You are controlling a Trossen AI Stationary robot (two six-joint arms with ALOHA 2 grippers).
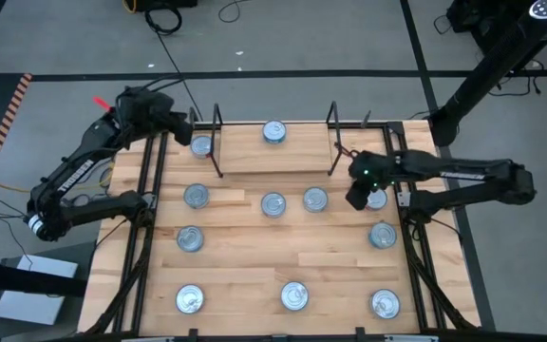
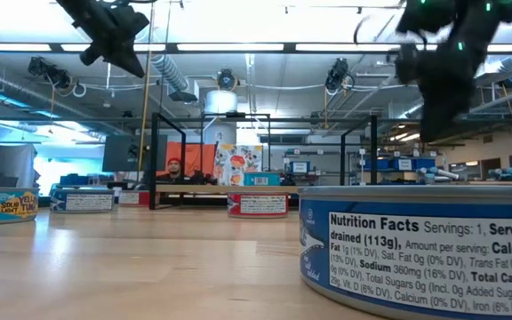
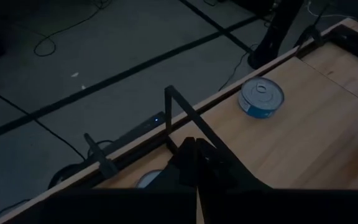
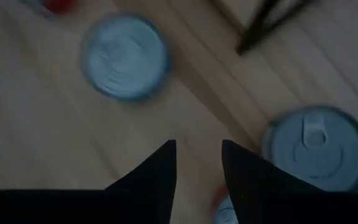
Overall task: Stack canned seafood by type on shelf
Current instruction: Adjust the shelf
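Blue-labelled and huge in the low view, one tin (image 2: 425,244) sits right against the table-level camera, its nutrition panel readable.

Out from the right gripper (image 1: 360,196): its two dark fingers (image 4: 157,177) stand a little apart with bare wood between them, holding nothing, and it hangs above the table at the right side, just beside the tin at the right edge (image 1: 376,199). In its wrist view that silver lid with its pull tab (image 4: 319,149) lies close to the fingertips, and a second, blurred lid (image 4: 125,56) lies further off. The left gripper (image 1: 177,122) waits at the far left corner; its fingers look pressed together and empty, with a tin (image 1: 201,145) just beside it.

The shelf (image 1: 273,147), a light board between two black wire end frames, stands at the far middle and carries one tin (image 1: 274,131). The remaining canned seafood is spread in loose rows across the tabletop (image 1: 245,275), well apart.

These tins look rigid and fairly heavy for their size, with smooth lids and slick side walls. I judge the safest hold is across the side wall from above, jaws straddling the full width; the low height leaves little to grip.
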